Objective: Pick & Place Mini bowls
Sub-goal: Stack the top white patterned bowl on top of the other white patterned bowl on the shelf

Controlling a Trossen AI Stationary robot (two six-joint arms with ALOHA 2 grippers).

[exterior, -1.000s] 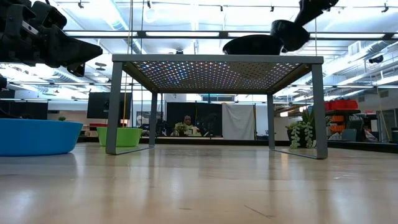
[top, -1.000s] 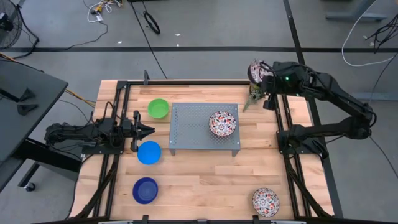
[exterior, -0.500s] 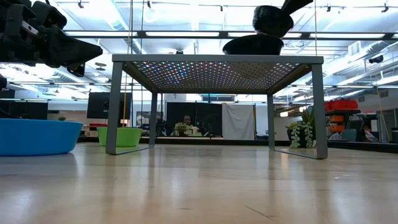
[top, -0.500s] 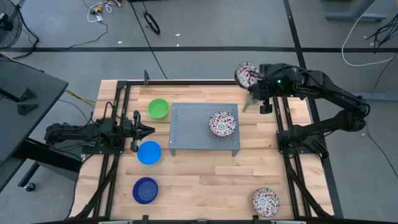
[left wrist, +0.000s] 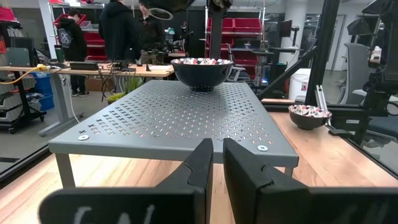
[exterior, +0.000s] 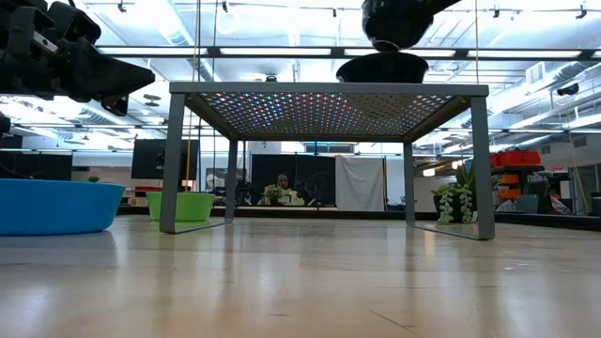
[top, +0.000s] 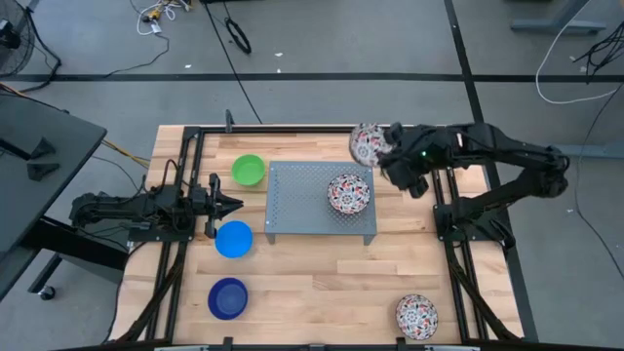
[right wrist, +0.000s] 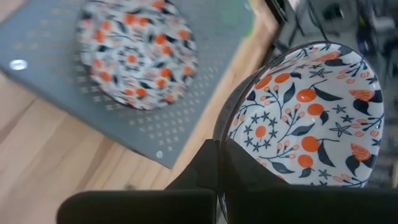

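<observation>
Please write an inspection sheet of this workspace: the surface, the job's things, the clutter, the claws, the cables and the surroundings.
Surface: wood table, grey stand at its middle.
Job's things: green bowl, light blue bowl and dark blue bowl on the table's left; one floral bowl on the stand; a second at the near right corner; a third held in the air.
Clutter: small plant at the far right.
Claws: right claw shut on the third bowl's rim; left claw idle beside the stand, holding nothing.
Cables: several on the floor.
Surroundings: people in the room behind.
</observation>
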